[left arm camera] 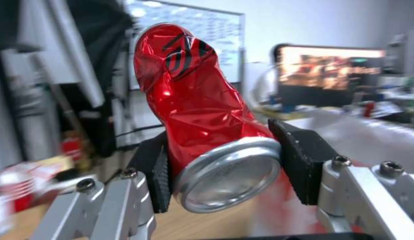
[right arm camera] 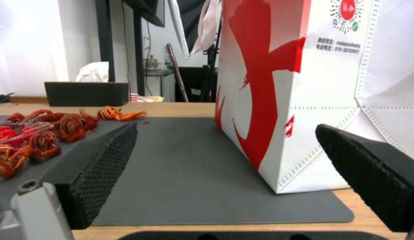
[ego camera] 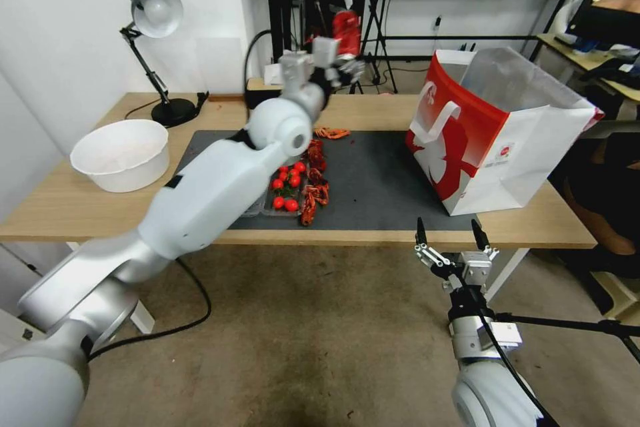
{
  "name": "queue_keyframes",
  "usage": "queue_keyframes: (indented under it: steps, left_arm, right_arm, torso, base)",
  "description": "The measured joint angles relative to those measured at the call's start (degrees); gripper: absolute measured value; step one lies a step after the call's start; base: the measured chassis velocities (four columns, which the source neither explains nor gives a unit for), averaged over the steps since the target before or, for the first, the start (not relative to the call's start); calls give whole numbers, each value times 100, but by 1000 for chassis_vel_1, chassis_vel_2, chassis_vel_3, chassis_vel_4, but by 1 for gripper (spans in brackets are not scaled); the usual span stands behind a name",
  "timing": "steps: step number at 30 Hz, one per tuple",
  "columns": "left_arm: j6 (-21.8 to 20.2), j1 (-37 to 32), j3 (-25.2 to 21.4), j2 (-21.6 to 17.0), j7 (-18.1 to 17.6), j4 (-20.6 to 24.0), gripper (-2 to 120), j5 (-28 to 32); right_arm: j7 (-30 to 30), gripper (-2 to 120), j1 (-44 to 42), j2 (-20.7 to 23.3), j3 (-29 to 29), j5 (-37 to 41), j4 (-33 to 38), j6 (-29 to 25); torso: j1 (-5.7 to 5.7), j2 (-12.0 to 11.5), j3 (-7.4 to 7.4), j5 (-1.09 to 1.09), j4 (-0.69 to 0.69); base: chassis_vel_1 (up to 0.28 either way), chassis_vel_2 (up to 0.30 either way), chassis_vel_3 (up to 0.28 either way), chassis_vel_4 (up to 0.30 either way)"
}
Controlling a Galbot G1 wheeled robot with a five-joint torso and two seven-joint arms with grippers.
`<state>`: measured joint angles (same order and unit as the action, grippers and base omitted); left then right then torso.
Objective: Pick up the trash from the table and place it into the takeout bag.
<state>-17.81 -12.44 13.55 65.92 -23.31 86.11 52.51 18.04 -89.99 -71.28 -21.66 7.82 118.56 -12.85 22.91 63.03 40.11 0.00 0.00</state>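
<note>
Crushed red drink can [left arm camera: 198, 110]: we count one, dented, with a black mark near its far end and a silver rim towards the wrist camera; we read no brand name on it.
Left gripper [ego camera: 340, 65]: we find it raised above the far edge of the long light-wood table [ego camera: 67, 203], its black pads clenched on the can's lower body from both sides.
Right gripper [ego camera: 451, 233]: we note it low, just in front of the table's near edge and before the bag, its two black fingers spread apart and holding nothing.
Takeout bag [ego camera: 493, 140]: we count one, a boxy white paper bag with red panels and flat white handles, standing upright on the right end of the dark grey rectangular mat [ego camera: 373, 180]; its mouth is open, and its contents are hidden from us.
Writing: we see a red round code and small print on the bag's side, too fine to read with certainty.
Clear plastic tray [ego camera: 283, 197]: we count one, holding small red tomatoes.
Red crayfish pieces [ego camera: 315, 183]: several lie beside the tray on the mat.
White round basin [ego camera: 121, 155]: we count one, at the table's left end.
Black desk lamp [ego camera: 157, 47]: we count one.
</note>
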Motion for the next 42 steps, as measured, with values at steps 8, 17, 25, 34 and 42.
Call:
queue_keyframes:
  steps: [8,17,25,34,42]
  left_arm:
    - [378,995,979,628,348,179,50,647]
    - [480,1658,1751,1596,377,-36,50,974]
    - [675,1803,2256,2611,603,-1156,50,959]
    - [700,1790,2348,2596,697,-1417,54,872]
    - [688,1805,2206,2560,672,-1275,84,932]
  right_arm:
    - [4,100,-42,-8,-47,0,9,-21]
    - [6,100,-29,-47,-53,0,13,-34]
    - [9,100,-140,-94,-109,-3,73,-126]
    - [9,100,-114,-119,-97,-5,48,-139]
    - [9,100,-96,-124,-79,-6,39,-140]
  torso:
    - [0,0,0,1,-1]
    - [0,0,0,1,0]
    - [0,0,0,1,0]
    - [0,0,0,0,1]
    - [0,0,0,0,0]
  base:
    - [0,0,0,0]
    - [0,0,0,0]
    - [0,0,0,0]
    - [0,0,0,0]
    - [0,0,0,0]
